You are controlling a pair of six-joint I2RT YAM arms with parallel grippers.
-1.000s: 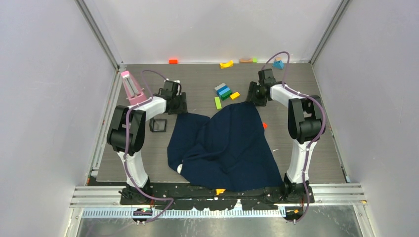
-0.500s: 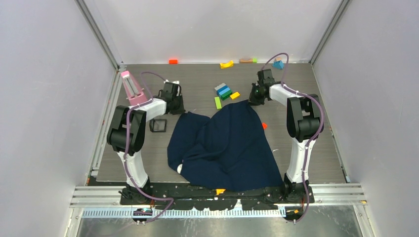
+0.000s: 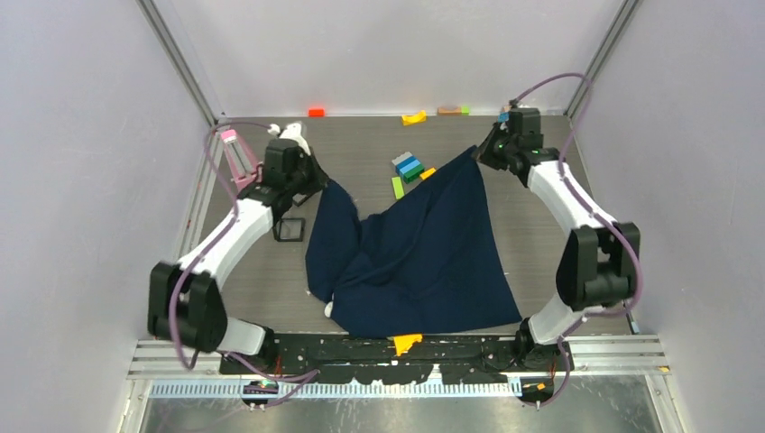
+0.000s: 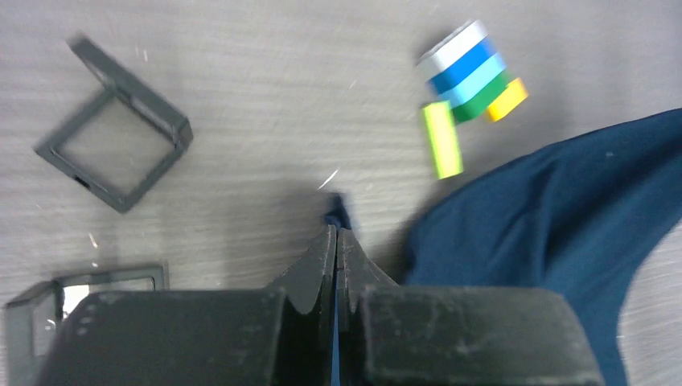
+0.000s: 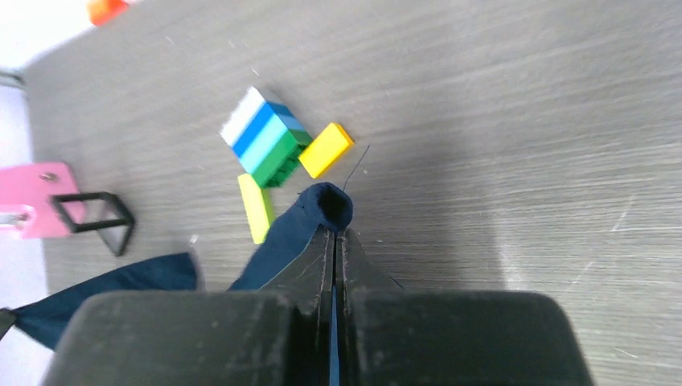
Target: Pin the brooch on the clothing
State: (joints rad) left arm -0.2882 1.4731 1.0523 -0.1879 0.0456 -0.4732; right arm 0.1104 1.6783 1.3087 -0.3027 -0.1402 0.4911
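Left pincer is clamped shut on one corner of the navy T-shirt, near the black square frame; the shirt lies mid-desk, its far edge drawn up between both arms; right pincer is closed on the other far corner, just beside the coloured blocks.

shirt: plain dark navy, with a small white label
desk: grey, fine wood-grain streaks
left gripper, right gripper: matte black
block stack, ahead-left of the right gripper: white, blue, pale blue and green layers
small block, just ahead of the right gripper: yellow-orange
flat block, left of the right gripper: lime green
frame, ahead-left of the left gripper: dark grey
stand: pink
arms: white with black joints
cables: purple
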